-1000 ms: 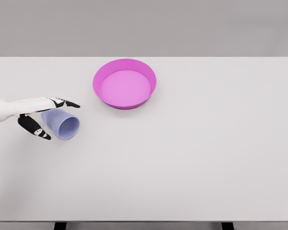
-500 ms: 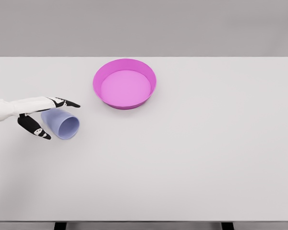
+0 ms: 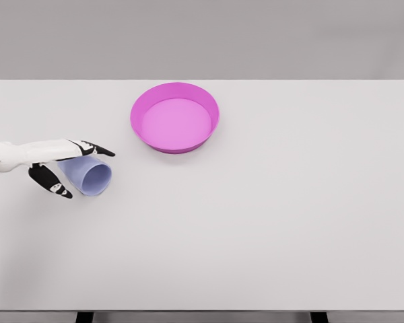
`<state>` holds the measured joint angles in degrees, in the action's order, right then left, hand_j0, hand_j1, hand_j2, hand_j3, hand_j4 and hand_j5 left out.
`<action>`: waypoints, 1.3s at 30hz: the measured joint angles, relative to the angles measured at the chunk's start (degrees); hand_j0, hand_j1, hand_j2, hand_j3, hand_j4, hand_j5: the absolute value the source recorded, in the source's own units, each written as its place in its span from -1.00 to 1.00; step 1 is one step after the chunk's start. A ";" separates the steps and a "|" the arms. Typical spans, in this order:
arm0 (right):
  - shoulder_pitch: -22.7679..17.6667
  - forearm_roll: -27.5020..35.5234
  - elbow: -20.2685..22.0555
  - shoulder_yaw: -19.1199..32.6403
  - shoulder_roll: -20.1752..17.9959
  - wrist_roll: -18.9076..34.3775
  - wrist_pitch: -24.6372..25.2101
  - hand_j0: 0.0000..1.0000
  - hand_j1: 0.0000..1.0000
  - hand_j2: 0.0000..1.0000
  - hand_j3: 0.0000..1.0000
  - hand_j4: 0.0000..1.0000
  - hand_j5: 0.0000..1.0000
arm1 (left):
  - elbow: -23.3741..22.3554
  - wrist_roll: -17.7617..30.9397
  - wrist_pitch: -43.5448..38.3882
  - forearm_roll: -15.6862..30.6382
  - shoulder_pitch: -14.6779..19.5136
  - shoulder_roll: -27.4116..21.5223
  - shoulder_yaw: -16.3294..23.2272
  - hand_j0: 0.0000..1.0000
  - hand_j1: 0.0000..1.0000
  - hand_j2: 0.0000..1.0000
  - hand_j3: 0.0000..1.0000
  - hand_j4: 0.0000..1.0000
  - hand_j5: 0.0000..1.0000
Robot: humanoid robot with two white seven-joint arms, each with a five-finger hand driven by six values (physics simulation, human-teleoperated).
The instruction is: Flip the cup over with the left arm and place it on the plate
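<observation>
1. On the left part of the white tabletop (image 3: 269,222), a pale lavender cup (image 3: 89,175) lies on its side, its open mouth turned toward the lower right and its closed base hidden behind the hand.
2. Left hand (image 3: 50,163): it enters from the left edge on a white forearm. The extended fingers (image 3: 94,149) lie along the upper side of the cup, their black tips pointing right; the thumb (image 3: 52,182) reaches down along the cup's lower left side.
3. State of the fingers: spread around the cup from above and below, bracketing it without closing on it. Whether they touch the cup wall cannot be told from this view; the cup rests on the tabletop and is not lifted.
4. Magenta plate (image 3: 175,117): round, with a raised rim and a lighter pink floor. It stands up and to the right of the cup, well apart from it, near the far middle of the tabletop.
5. Writing: no readable brand, label or lettering shows on the cup, the plate or the hand.
6. Lower edge: two dark table supports (image 3: 85,317) show beneath the front edge of the tabletop.
</observation>
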<state>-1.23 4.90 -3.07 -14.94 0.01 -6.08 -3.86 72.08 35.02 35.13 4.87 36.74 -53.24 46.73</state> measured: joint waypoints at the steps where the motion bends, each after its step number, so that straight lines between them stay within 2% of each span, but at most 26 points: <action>1: 0.00 0.00 0.00 0.00 0.00 0.00 0.00 1.00 1.00 1.00 1.00 1.00 1.00 | -0.03 0.00 0.00 -0.03 0.00 0.06 0.05 0.93 0.93 0.93 0.93 0.93 0.93; 3: 0.00 0.00 0.00 0.00 0.00 0.01 0.00 1.00 1.00 1.00 1.00 1.00 1.00 | -0.07 0.00 0.00 -0.09 -0.09 0.13 0.15 0.70 0.70 0.70 0.70 0.70 0.70; 4: 0.00 0.00 0.00 0.00 0.00 0.01 0.00 1.00 1.00 1.00 1.00 1.00 1.00 | -0.08 0.00 0.00 -0.12 -0.09 0.14 0.18 0.65 0.65 0.65 0.65 0.65 0.65; 5: 0.00 0.00 0.00 0.00 0.00 0.01 0.00 1.00 1.00 1.00 1.00 1.00 1.00 | -0.09 0.00 0.00 -0.14 -0.09 0.13 0.20 0.46 0.46 0.46 0.46 0.46 0.46; 6: 0.00 0.00 0.00 0.00 0.00 0.01 0.00 1.00 1.00 1.00 1.00 1.00 1.00 | -0.10 0.00 0.00 -0.13 -0.18 0.13 0.22 0.39 0.39 0.39 0.39 0.39 0.39; 15: 0.00 0.00 0.00 0.00 0.00 0.01 0.00 1.00 1.00 1.00 1.00 1.00 1.00 | 0.13 -0.09 -0.05 0.35 -1.05 0.06 -0.27 0.30 0.30 0.30 0.30 0.30 0.30; 18: 0.00 0.00 0.00 0.00 0.00 0.01 0.00 1.00 1.00 1.00 1.00 1.00 1.00 | 1.10 -0.03 0.00 1.20 -0.88 0.03 -0.72 0.17 0.17 0.17 0.17 0.17 0.17; 23: 0.00 0.00 0.00 0.00 0.00 0.01 0.00 1.00 1.00 1.00 1.00 1.00 1.00 | 2.88 0.01 0.01 4.64 -1.05 0.16 -4.16 0.14 0.14 0.14 0.14 0.14 0.14; 26: 0.00 0.00 0.00 0.00 0.00 0.01 0.00 1.00 1.00 1.00 1.00 1.00 1.00 | 3.21 0.01 0.02 8.81 -0.79 0.20 -5.20 0.07 0.07 0.07 0.07 0.07 0.07; 33: 0.00 0.00 0.00 0.00 0.00 0.01 0.00 1.00 1.00 1.00 1.00 1.00 1.00 | 5.22 0.01 -0.85 23.30 -0.44 0.27 -5.70 0.07 0.07 0.07 0.07 0.07 0.07; 39: 0.00 0.00 0.00 0.00 0.00 0.01 0.00 1.00 1.00 1.00 1.00 1.00 1.00 | 6.00 0.00 -10.43 33.56 0.79 1.14 -5.45 0.07 0.07 0.07 0.07 0.07 0.07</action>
<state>-1.23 4.90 -3.07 -14.94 0.01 -6.07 -3.86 78.08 35.02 24.71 38.42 37.53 -52.10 41.28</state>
